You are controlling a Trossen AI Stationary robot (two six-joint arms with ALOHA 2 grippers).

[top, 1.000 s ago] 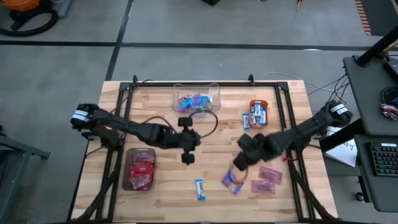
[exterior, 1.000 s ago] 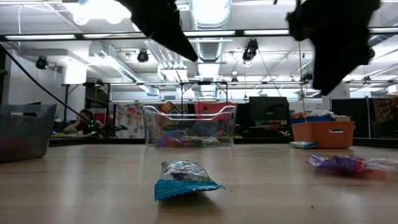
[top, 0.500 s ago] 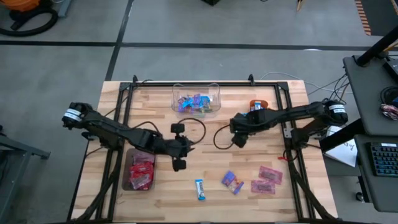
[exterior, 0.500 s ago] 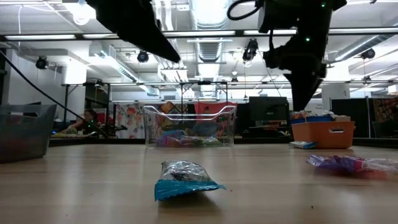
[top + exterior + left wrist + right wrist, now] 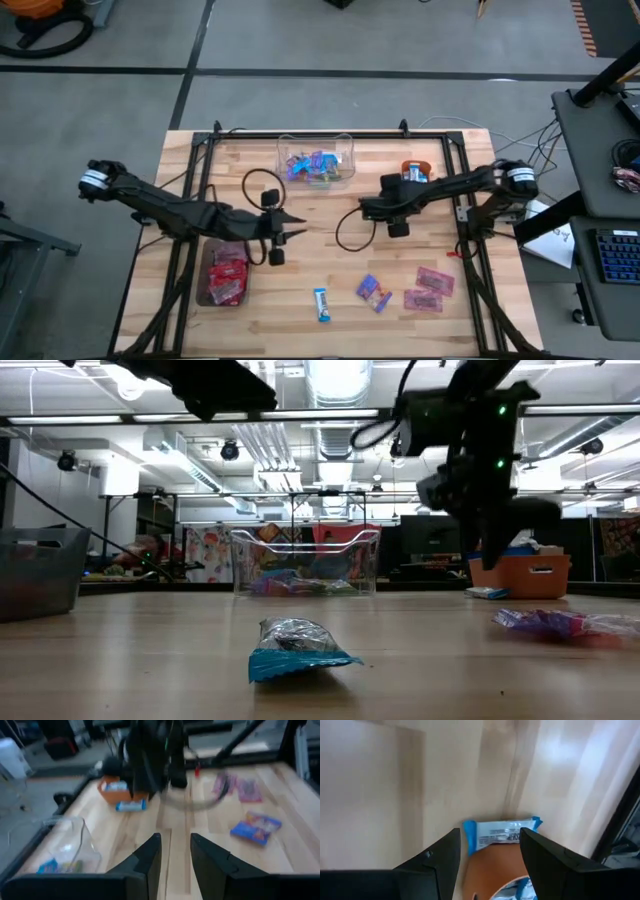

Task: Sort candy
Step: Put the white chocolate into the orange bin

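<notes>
Blue-and-white candy (image 5: 502,834) lay beside the orange bowl (image 5: 495,872) under the spread, empty right hand (image 5: 368,210), seemingly between picks, needing another descent; left hand (image 5: 296,227) spread, empty.

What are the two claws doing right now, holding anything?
Left gripper: open, holding nothing.
Right gripper: open, holding nothing, above the orange bowl.

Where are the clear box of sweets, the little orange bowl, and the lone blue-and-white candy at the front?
clear plastic box (image 5: 316,160): high view, on its front wall.
orange bowl (image 5: 519,575): low view, on its side wall.
blue-and-white candy (image 5: 321,304): high view, on the wrapper's middle.
</notes>
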